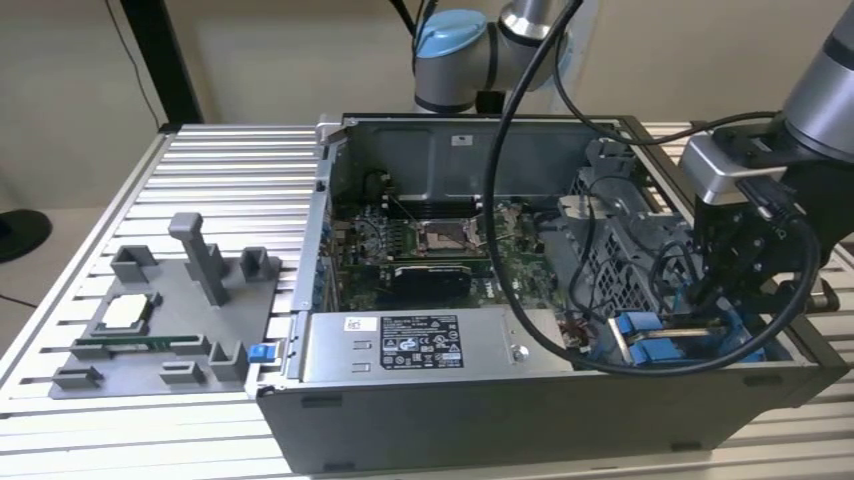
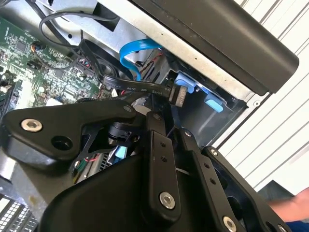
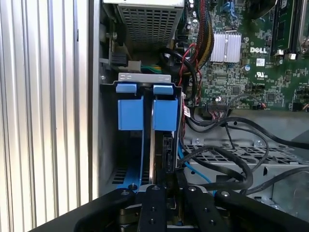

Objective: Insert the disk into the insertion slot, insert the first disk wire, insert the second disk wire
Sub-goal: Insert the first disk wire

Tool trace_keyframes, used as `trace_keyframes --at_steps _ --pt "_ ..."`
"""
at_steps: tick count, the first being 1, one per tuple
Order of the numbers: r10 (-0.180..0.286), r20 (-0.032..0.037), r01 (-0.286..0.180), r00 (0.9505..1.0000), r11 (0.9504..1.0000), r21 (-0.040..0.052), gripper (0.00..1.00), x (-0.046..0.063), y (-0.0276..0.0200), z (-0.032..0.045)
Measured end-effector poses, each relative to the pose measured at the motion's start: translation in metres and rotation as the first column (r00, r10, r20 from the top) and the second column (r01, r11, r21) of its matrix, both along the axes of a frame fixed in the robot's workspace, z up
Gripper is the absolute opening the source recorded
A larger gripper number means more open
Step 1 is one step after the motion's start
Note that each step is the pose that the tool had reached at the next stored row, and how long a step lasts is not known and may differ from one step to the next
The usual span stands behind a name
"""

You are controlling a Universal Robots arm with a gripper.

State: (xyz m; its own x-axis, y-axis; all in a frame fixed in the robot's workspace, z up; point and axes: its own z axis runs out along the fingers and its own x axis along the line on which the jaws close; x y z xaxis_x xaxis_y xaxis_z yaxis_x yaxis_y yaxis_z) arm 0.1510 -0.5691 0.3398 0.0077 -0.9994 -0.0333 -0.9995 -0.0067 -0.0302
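Hovering over a corner of an open computer case (image 1: 534, 425), the robot arm's gripper (image 3: 172, 191) points into the insertion slot (image 3: 109, 145), a narrow bay of grey metal with a perforated floor. The disk (image 3: 164, 115) sits inside that slot, directly ahead of the gripper and seen edge-on: two bright blue carrier tabs stand side by side at its far end, and a thin blue rail and a dark edge run from them back to just beneath the gripper's tip. Two smaller blue clips (image 3: 163, 89) cap a grey metal lip just beyond the tabs. In the second wrist view a flat black wire (image 2: 140, 88) crosses just past the gripper's tip and ends in a ribbed black connector (image 2: 179, 95) close beside it; whether the gripper is clamped on that wire or on anything else cannot be told. A light blue cable (image 2: 129, 52) loops farther out, beyond the wire. The green motherboard (image 3: 241, 72) lies off to the gripper's side, past a tangle of black cables (image 3: 246, 168). Well away from the gripper, toward the exterior view's left, a grey fixture (image 1: 174, 330) rests on the slatted metal table (image 1: 214, 170).
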Motion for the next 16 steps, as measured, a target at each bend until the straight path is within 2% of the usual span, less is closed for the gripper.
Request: trace_keyframes --at_steps 9,16 --pt "0.0 -0.0001 0.0 1.0 1.0 0.0008 0.0 0.0 0.0 -0.0008" --pt "-0.001 -0.0001 0.001 1.0 1.0 0.0049 0.0 0.0 0.0001 -0.0008"
